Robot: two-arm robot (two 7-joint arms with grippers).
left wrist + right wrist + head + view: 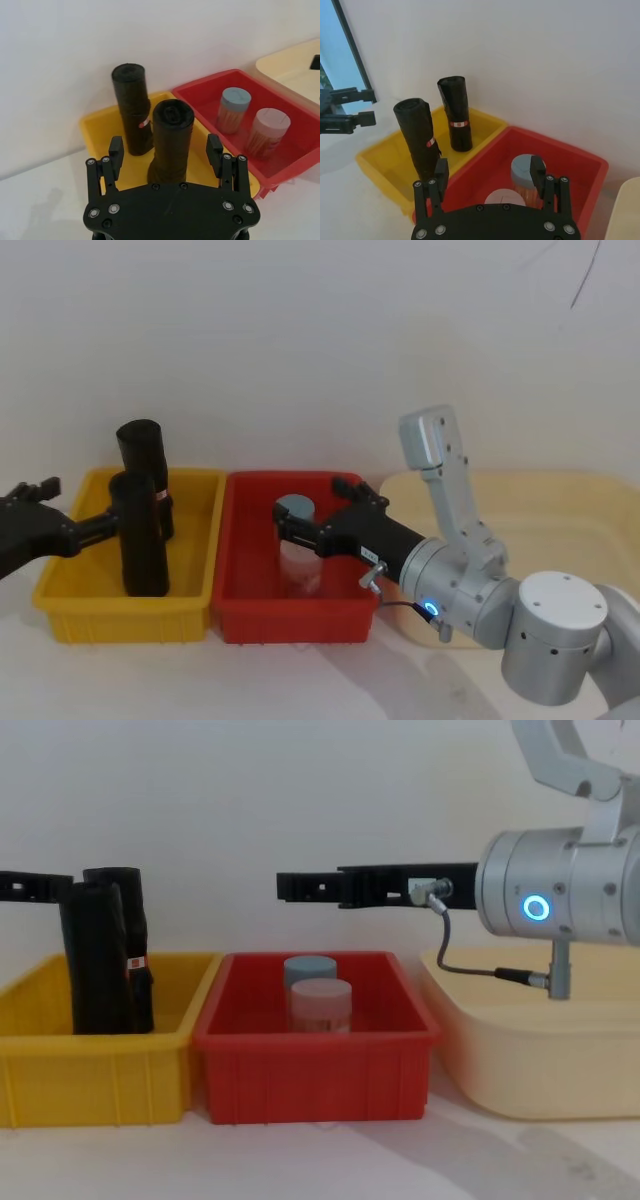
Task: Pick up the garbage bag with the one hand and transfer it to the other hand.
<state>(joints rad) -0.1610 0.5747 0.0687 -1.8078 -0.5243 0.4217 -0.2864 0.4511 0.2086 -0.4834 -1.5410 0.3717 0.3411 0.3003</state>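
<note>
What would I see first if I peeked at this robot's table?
The garbage bag, a tall black roll, stands in the yellow bin on the left beside a second black roll, and the left gripper is open just short of it. Next to that is a bright red bin holding two lidded jars, with the right gripper hovering open above them.

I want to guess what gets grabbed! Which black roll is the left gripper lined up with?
The front roll, nearer the robot. The open left gripper is lined up with it; the other roll stands behind it.
</note>
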